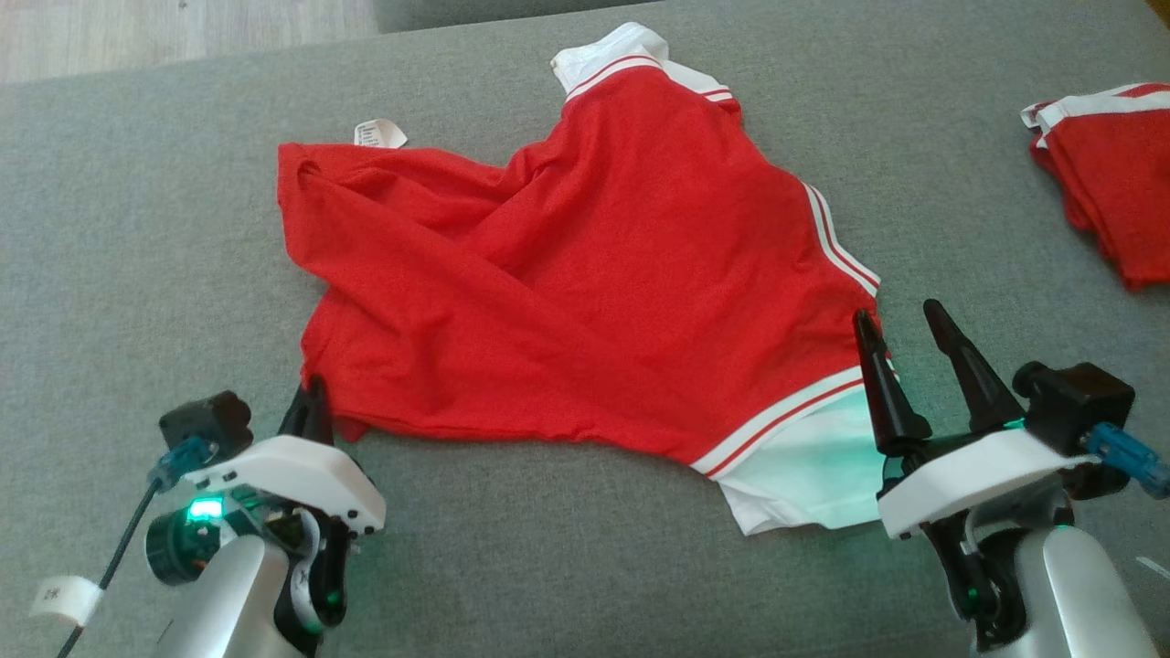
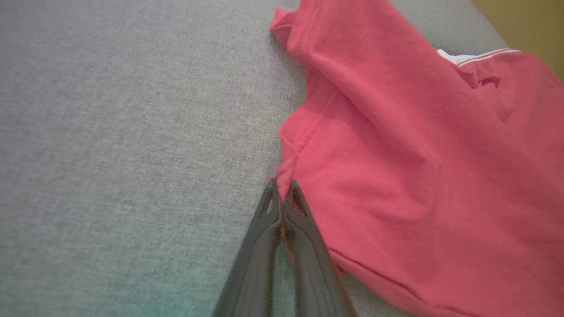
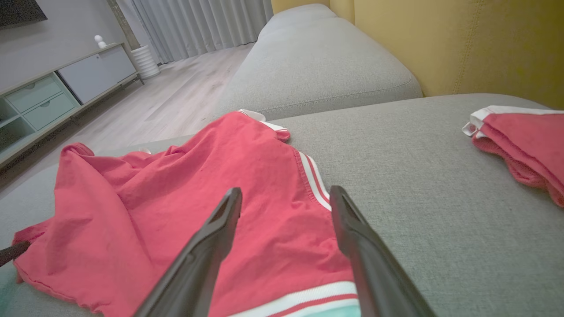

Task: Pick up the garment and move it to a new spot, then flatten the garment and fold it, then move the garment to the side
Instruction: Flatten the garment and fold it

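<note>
On grey woven sofa cushion [image 1: 137, 228] lies crumpled red jersey garment with white and red striped trim [image 1: 585, 302], spread wide across the middle, wrinkled, not flat. White sleeve is at the far edge, white panel below the striped band at the near right. Small white care label [image 1: 379, 134] pokes out at the garment's far left edge.

Left gripper [image 1: 311, 402] sits at the near left corner of the garment. In the left wrist view its [image 2: 282, 187] two dark fingers are pressed together, a bit of the red hem pinched between them, tips low on the cushion.

Right gripper [image 1: 896, 313] is at the near right side, jaws spread wide, nothing in them. One finger is over the red cloth by the striped band, the other over bare cushion just beside it. In the right wrist view the gripper [image 3: 286, 190] straddles the striped side edge.

Second folded red garment with white trim [image 1: 1115, 183] lies well apart at the far right of the cushion. Yellow upholstered backrest [image 3: 462, 44] is behind it, pale wood floor [image 3: 176, 101] and low grey cabinet [image 3: 66, 88] beyond.
</note>
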Available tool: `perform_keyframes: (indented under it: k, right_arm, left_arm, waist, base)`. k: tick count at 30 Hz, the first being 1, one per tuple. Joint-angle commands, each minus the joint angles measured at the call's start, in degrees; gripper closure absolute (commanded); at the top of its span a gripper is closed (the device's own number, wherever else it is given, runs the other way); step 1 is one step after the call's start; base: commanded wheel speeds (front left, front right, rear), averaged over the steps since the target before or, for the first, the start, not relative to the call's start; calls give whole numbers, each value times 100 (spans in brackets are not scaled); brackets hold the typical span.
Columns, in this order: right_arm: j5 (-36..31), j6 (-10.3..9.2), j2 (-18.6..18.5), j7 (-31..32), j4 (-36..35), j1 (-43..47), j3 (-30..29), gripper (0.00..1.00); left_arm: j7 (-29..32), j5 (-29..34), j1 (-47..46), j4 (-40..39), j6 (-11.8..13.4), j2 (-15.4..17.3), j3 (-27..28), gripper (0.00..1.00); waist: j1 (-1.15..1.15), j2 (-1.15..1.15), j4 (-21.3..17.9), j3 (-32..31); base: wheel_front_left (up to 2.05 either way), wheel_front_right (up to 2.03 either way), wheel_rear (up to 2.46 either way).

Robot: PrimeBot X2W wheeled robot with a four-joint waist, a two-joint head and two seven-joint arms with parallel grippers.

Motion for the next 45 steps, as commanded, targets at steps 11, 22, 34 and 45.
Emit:
perform_keyframes:
  k: [11,22,34,45]
  right_arm:
    - [19,39,-2,303,-318,117,-339,0]
    - [-196,39,159,1244,-298,979,-625,0]
    - [-874,39,163,1841,514,871,-222,0]
    - [-234,39,164,1546,707,542,-487,100]
  left_arm:
    - [-306,-91,34,-299,-167,25,221,100]
    - [-438,-215,594,-933,-112,161,359,100]
    - [-363,-251,595,-1008,-48,156,322,100]
    - [-639,-505,636,-1132,-183,28,501,100]
  waist:
    - [0,0,90,-9]
    - [0,0,48,124]
    - [0,0,16,146]
    - [0,0,85,-9]
  base:
    - [0,0,0]
    - [0,0,0]
    - [0,0,0]
    - [0,0,0]
